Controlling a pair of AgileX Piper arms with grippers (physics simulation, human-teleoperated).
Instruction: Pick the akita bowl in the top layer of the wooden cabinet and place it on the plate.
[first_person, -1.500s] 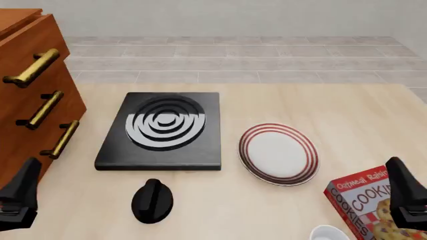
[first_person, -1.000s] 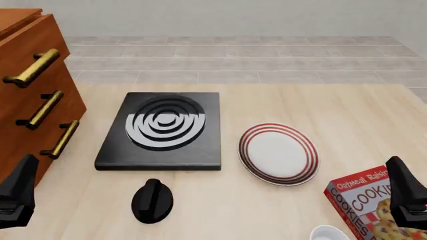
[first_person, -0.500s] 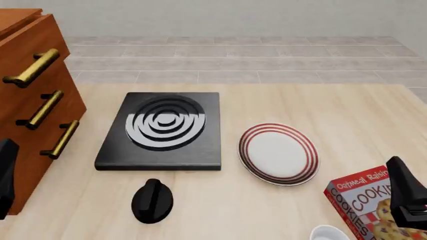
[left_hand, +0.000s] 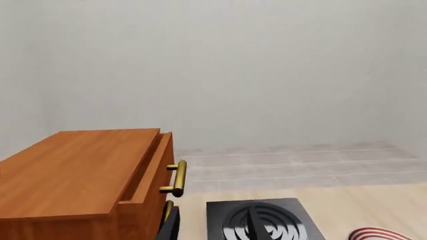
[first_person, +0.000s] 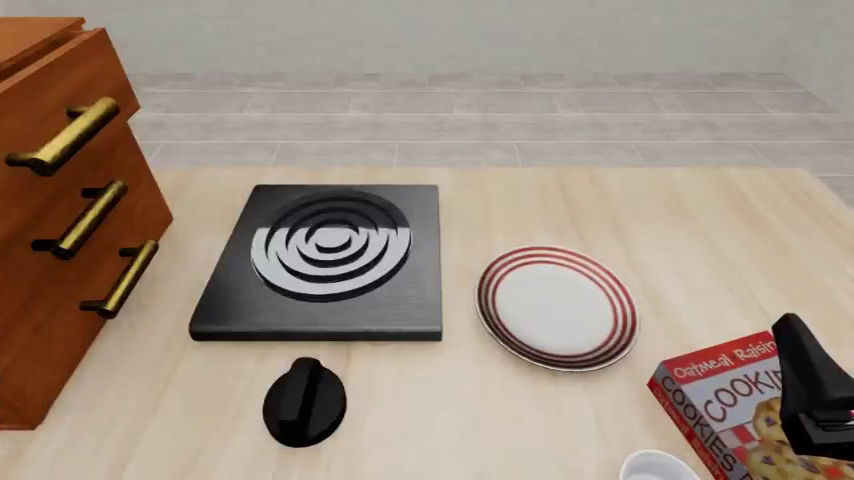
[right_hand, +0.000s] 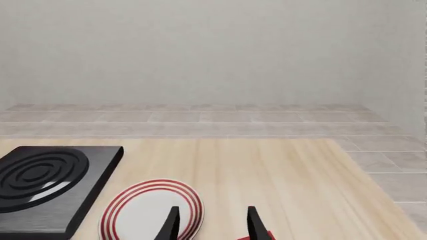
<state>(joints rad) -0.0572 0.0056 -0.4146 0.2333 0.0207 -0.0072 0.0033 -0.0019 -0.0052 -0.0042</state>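
The wooden cabinet (first_person: 54, 230) stands at the table's left edge, and its top layer (first_person: 67, 95) shows only its front and brass handle (first_person: 60, 138). The akita bowl is hidden. The plate (first_person: 557, 306) lies right of centre, with nothing on it. In the left wrist view the cabinet (left_hand: 80, 170) and top handle (left_hand: 177, 178) lie ahead, and both dark fingertips (left_hand: 170, 227) of my left gripper show. My left gripper is out of the front view. At the front right my right gripper (first_person: 811, 392) is open and holds nothing, its fingers (right_hand: 255, 222) pointing past the plate (right_hand: 148, 210).
A black stove (first_person: 327, 258) with white rings sits between the cabinet and the plate. A black knob-shaped object (first_person: 304, 400) lies in front of it. A red cookie box (first_person: 727, 400) and a white cup (first_person: 661, 467) stand at the front right, by my right gripper.
My left gripper has moved left and up, out of the front view. The right gripper and all objects have stayed in place.
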